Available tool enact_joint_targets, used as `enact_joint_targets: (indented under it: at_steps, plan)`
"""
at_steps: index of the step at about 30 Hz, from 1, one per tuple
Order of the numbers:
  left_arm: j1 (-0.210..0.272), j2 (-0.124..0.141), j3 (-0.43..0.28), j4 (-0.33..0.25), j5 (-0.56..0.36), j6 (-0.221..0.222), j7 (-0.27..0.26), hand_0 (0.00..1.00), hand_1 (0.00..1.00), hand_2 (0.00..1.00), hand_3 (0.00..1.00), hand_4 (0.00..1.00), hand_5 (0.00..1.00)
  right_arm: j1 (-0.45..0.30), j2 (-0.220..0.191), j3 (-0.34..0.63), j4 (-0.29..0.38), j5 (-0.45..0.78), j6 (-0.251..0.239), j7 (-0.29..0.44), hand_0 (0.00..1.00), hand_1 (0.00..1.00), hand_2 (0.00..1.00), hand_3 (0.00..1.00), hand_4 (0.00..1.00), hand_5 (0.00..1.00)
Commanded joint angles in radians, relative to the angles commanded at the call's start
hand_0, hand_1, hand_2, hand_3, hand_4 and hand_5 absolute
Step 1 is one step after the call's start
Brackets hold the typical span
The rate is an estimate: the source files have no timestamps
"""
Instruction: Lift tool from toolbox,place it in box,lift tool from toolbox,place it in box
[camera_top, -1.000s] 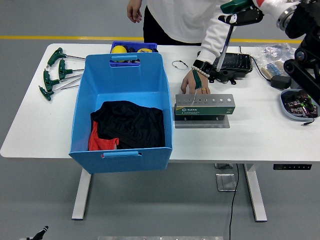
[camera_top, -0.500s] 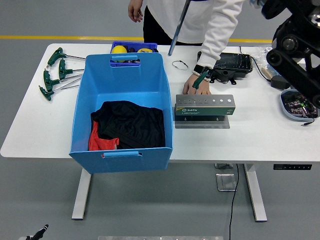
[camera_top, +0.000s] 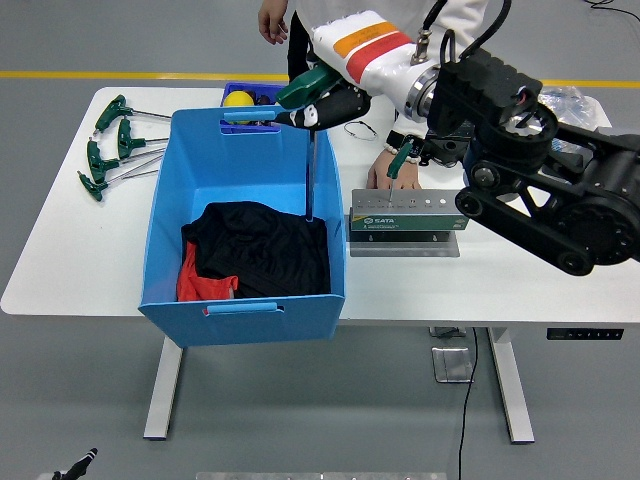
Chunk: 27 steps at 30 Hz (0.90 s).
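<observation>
The right hand (camera_top: 322, 100), clamped on the green T-handled metal hex key (camera_top: 309, 130), hangs its shaft down inside the large blue plastic box (camera_top: 240, 300), evidently for release, while a person's hand (camera_top: 394, 172) steadies the grey tool holder (camera_top: 408, 210).

Box (camera_top: 240, 180) on table (camera_top: 520, 270), left of centre; cloth (camera_top: 262, 248) inside it. Tool rack (camera_top: 408, 211) just right of box. T-handle tools (camera_top: 110, 145) left of box, near table's far-left corner. Small bin (camera_top: 262, 96) behind box. Right hand (camera_top: 325, 100) above box's far-right corner, tool (camera_top: 309, 150) hanging down into box. Person's hand (camera_top: 395, 172) behind rack.
</observation>
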Motion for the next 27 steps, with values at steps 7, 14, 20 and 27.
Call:
enact_joint_targets:
  at_steps: [7,14,20,27]
  plan:
    - [-0.001,0.0,0.004,0.0,-0.004,0.0,-0.002,0.735,0.779,0.786,0.767,0.771,0.76,0.007,0.006,-0.077,0.053,-0.017,0.041,-0.005,0.002,0.002,0.028,0.037,0.914,0.7]
    - [-0.001,0.001,0.01,0.0,-0.01,0.0,-0.002,0.734,0.779,0.784,0.767,0.772,0.76,0.015,0.021,-0.13,0.07,-0.001,0.049,0.0,0.002,0.002,0.038,0.049,0.92,0.701]
    - [-0.003,0.002,0.013,0.0,-0.012,-0.001,-0.001,0.731,0.778,0.783,0.766,0.772,0.761,0.018,0.029,-0.138,0.07,0.001,0.08,0.007,0.002,0.016,0.111,0.14,0.93,0.696]
    - [-0.001,0.002,-0.006,0.0,0.009,-0.001,0.005,0.719,0.774,0.781,0.765,0.773,0.759,0.024,0.032,-0.141,0.071,0.005,0.114,0.03,0.158,0.36,0.536,0.506,0.949,0.698]
